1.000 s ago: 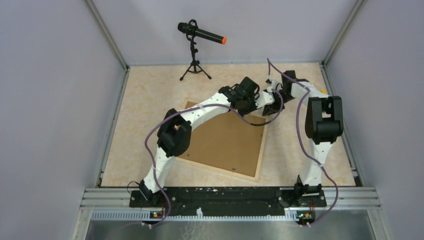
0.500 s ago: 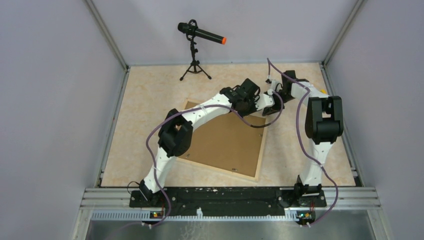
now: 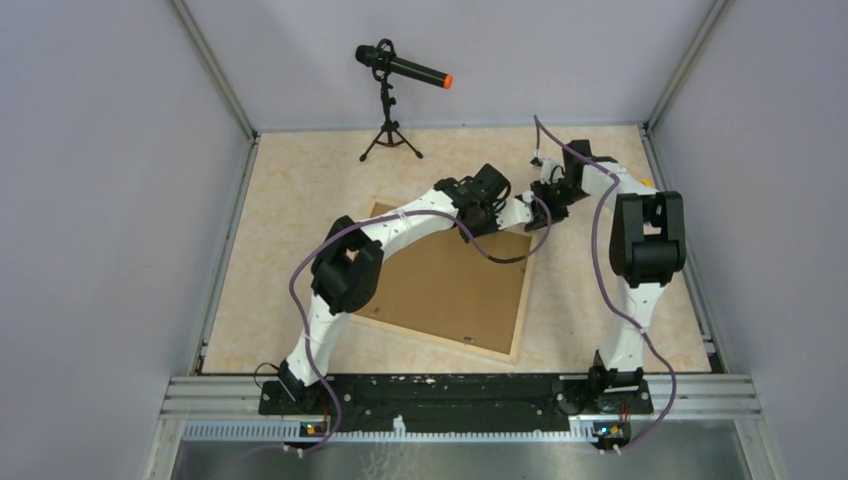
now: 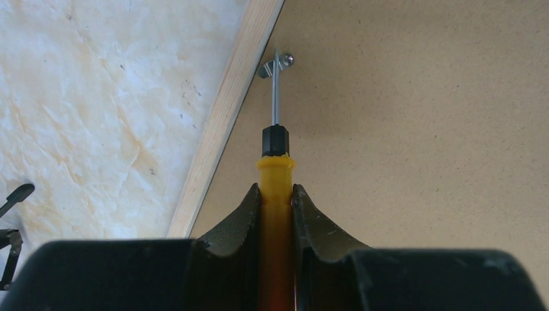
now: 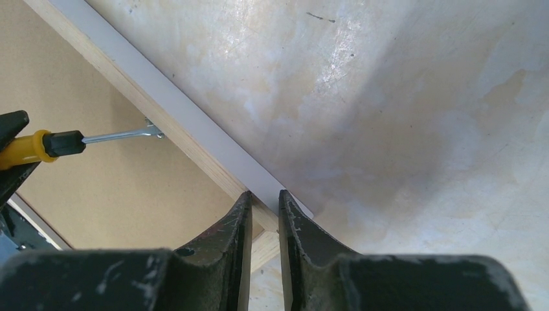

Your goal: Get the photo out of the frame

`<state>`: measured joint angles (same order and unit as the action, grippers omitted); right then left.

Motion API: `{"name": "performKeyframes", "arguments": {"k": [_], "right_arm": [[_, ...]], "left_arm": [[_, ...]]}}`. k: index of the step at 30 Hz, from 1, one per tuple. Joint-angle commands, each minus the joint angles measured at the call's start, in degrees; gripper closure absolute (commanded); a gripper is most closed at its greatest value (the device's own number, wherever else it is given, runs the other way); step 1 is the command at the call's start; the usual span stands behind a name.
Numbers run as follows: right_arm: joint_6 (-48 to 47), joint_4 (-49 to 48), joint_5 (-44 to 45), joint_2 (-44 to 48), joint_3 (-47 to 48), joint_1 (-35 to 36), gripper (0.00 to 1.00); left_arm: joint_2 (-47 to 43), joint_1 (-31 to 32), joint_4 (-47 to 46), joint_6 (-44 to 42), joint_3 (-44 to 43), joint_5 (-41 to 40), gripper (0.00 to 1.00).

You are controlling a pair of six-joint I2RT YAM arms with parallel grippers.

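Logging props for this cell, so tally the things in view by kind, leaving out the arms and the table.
Picture frame, lying back-up: 1
Screwdriver, yellow handle: 1
Microphone on tripod: 1
Yellow item, mostly hidden behind the right arm: 1
Total: 4

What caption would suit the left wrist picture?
A yellow screwdriver in the left gripper reaches a metal clip on the frame's back.

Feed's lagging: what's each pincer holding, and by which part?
Left pincer grips a yellow screwdriver by its handle. Right pincer straddles the frame at a corner; a real grip there cannot be told.
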<state>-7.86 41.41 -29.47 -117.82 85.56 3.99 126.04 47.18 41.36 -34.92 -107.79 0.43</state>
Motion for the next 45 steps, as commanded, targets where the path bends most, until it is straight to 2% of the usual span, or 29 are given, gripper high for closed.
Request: {"name": "performKeyframes", "arguments": {"k": [1, 8, 15, 17, 19, 21, 23, 25, 30, 33, 40, 45], "right_arm": [[-1.5, -0.1, 4.5, -3.1, -0.3, 0.7, 0.83], [-1.8, -0.1, 4.4, -3.0, -0.3, 0.7, 0.83], [-1.9, 0.1, 3.6, -3.4, 0.6, 0.7, 0.83], [-2.6, 0.5, 2.4, -2.8, 1.0, 0.8, 0.82], [-4.2, 0.2, -0.5, -0.6, 0.8, 0.7, 0.77], [-6.0, -1.3, -3.9, 3.4, 0.0, 0.3, 0.68], [-8.3, -3.1, -8.4, 8.7, -0.9, -0.5, 0.54], [-13.2, -3.2, -11.8, 13.8, -1.5, -0.8, 0.47], [-27.0, -1.7, -19.8, 25.5, -6.0, -0.8, 0.45], [-32.7, -5.5, -23.2, 32.1, -11.9, 0.9, 0.39], [-39.3, -9.9, -15.4, 37.2, -16.6, 12.3, 0.38], [-44.3, -10.3, -12.3, 37.6, -17.4, 16.4, 0.43]], "left_arm": [[-0.5, -0.4, 4.0, -1.1, -0.8, -3.3, 1.00], [0.2, -0.5, 6.8, -2.0, -1.6, -4.7, 1.00], [0.5, -0.5, 10.2, -2.2, -1.8, -1.1, 1.00], [-0.8, -1.1, 9.9, -0.6, -2.7, 2.3, 1.00], [-1.9, -2.4, 10.5, 2.3, -5.3, 7.1, 1.00], [-3.1, -4.7, 11.3, 6.4, -8.0, 11.0, 1.00], [-4.3, -7.1, 12.2, 9.4, -9.4, 15.7, 1.00], [-5.7, -9.5, 13.2, 10.5, -9.3, 21.5, 1.00], [-7.9, -15.6, 14.6, 15.1, -8.9, 38.1, 1.00], [-8.7, -18.0, 15.1, 15.7, -8.0, 49.0, 1.00], [-10.4, -18.0, 17.4, 16.5, -5.8, 61.1, 0.99], [-11.1, -18.0, 20.5, 14.5, -4.5, 65.0, 0.98]]}}
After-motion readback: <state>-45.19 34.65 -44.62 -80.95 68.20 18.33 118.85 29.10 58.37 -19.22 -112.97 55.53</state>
